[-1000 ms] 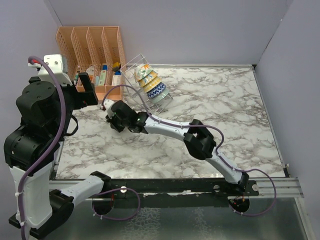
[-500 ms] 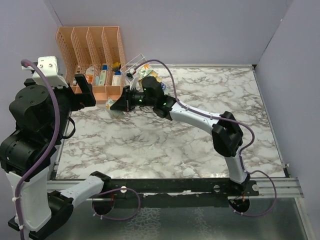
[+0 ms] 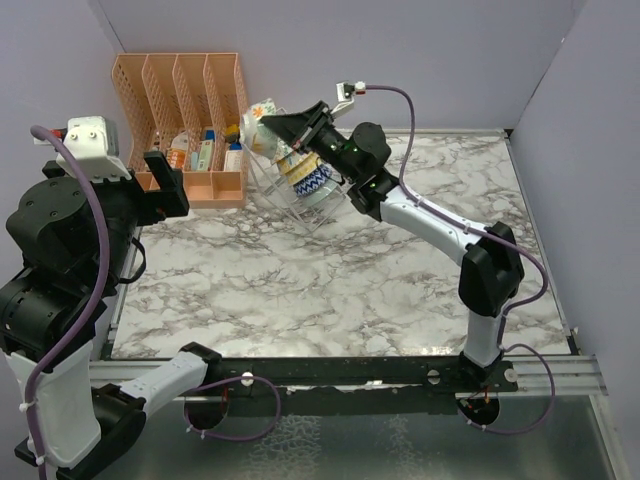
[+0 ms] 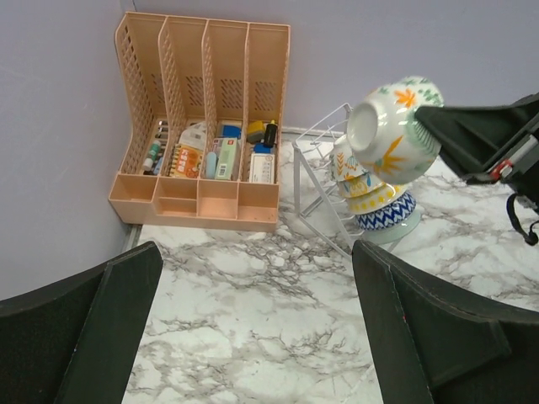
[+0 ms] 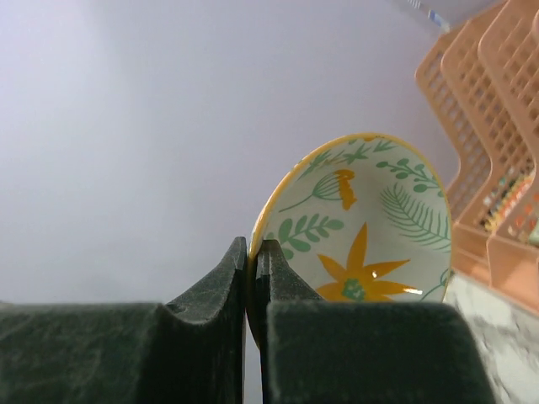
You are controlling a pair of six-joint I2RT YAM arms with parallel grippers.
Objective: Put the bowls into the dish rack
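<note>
My right gripper (image 3: 283,124) is shut on the rim of a cream bowl (image 3: 260,110) painted with orange flowers and green leaves. It holds the bowl in the air just above the left end of the wire dish rack (image 3: 262,172). The right wrist view shows both fingers pinching the bowl's yellow rim (image 5: 370,227). Several bowls (image 3: 307,172) stand nested in the rack, one with a blue zigzag pattern (image 4: 384,210). The left wrist view shows the held bowl (image 4: 392,130) over the rack (image 4: 322,181). My left gripper (image 4: 253,337) is open and empty, high above the table's left side.
An orange slotted organizer (image 3: 185,100) with small items stands against the back wall, left of the rack; it also shows in the left wrist view (image 4: 202,109). Grey walls close in the back and both sides. The marble table (image 3: 400,260) stretches right of the rack.
My right gripper has lifted the flowered bowl from the table left of the rack, up and to the right, to just above the rack. The left arm shifted slightly.
</note>
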